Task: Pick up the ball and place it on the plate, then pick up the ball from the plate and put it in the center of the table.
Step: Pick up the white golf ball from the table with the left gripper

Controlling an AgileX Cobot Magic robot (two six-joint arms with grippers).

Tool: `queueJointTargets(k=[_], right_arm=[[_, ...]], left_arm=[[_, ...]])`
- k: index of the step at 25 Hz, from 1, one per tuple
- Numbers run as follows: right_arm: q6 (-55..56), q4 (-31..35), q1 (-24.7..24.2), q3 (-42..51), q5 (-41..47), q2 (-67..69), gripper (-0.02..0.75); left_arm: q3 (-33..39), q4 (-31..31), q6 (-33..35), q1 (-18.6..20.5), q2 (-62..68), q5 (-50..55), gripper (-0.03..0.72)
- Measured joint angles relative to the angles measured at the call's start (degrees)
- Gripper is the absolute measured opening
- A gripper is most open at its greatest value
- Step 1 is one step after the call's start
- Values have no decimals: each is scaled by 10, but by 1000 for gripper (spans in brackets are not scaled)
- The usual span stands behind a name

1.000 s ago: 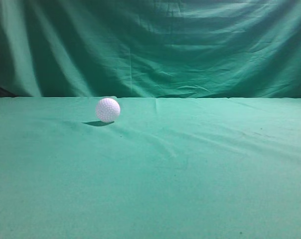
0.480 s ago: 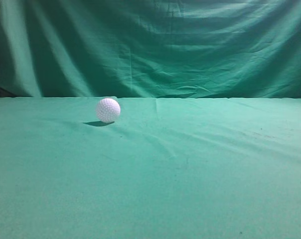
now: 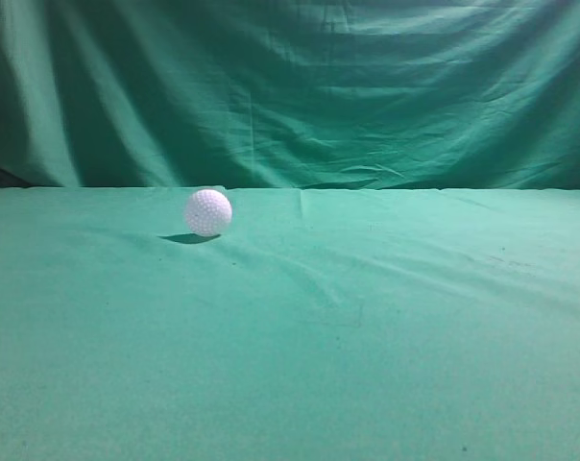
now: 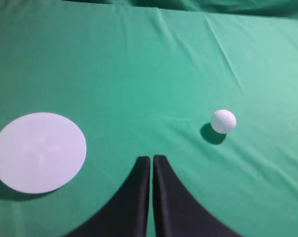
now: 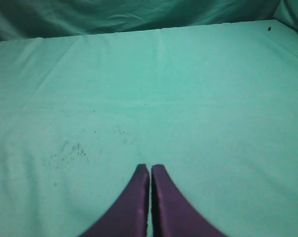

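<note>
The white dimpled ball [image 3: 207,212] rests on the green cloth table [image 3: 367,327], left of the middle in the exterior view. In the left wrist view the ball [image 4: 223,121] lies ahead and to the right of my left gripper [image 4: 152,159], which is shut and empty above the cloth. A flat white round plate [image 4: 38,151] lies to the left of that gripper. My right gripper [image 5: 150,168] is shut and empty over bare cloth [image 5: 188,98]. Neither gripper nor the plate shows in the exterior view.
A draped green cloth backdrop [image 3: 290,91] hangs behind the table's far edge. The right wrist view shows small dark specks on the cloth [image 5: 70,150] and a backdrop fold along the top.
</note>
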Motion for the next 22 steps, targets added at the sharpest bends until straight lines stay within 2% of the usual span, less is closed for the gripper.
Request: queueJointTargets(k=[2, 4, 8, 12, 15, 18, 22], right_arm=[[0, 0, 0, 0, 0, 0, 0], [0, 0, 0, 0, 0, 0, 0], [0, 0, 0, 0, 0, 0, 0], [0, 0, 0, 0, 0, 0, 0], [0, 0, 0, 0, 0, 0, 0], [0, 0, 0, 0, 0, 0, 0], [0, 0, 0, 0, 0, 0, 0]], left_arm=[[-40, -12, 67, 0, 50, 19, 0], [-80, -19, 103, -14, 109, 44, 0], [-170, -13, 136, -75, 226, 103, 0], [-256, 37, 126, -149, 341, 139, 0], [-313, 88, 64, -189, 420, 156, 0], [-371, 111, 31, -205, 497, 186, 0], [-447, 112, 25, -215, 586, 226, 0]])
